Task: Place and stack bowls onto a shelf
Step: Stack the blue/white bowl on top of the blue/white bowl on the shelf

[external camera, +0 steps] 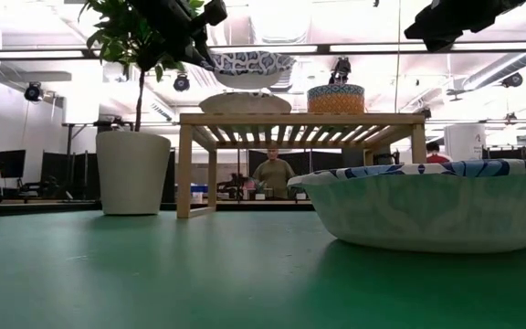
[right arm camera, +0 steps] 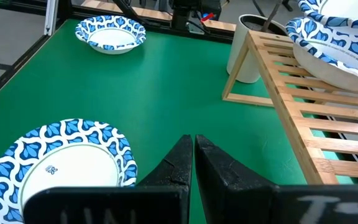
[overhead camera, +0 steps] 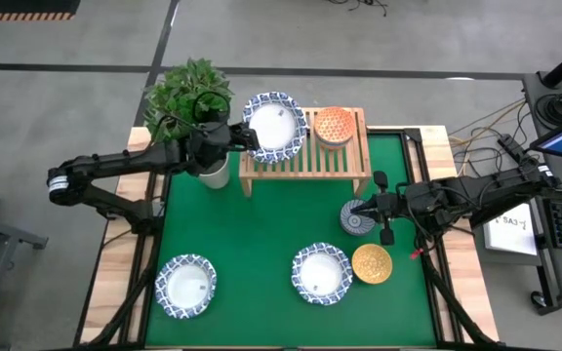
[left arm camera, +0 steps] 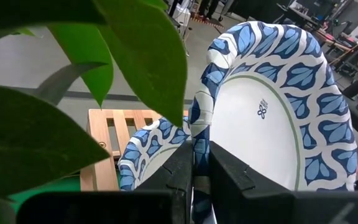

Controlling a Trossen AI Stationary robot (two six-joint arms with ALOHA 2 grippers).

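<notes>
the left gripper (overhead camera: 252,136) pinches the rim of a wide white bowl (overhead camera: 275,125) and holds it in the air right over another wide bowl (right arm camera: 334,46) already on the shelf (overhead camera: 305,161), at its left end (orange-red bowl (overhead camera: 334,125) to the right). stacking likely needs a straight drop. the right gripper (overhead camera: 377,207), fingers together and empty, hovers by the dark patterned bowl (overhead camera: 355,216).
</notes>
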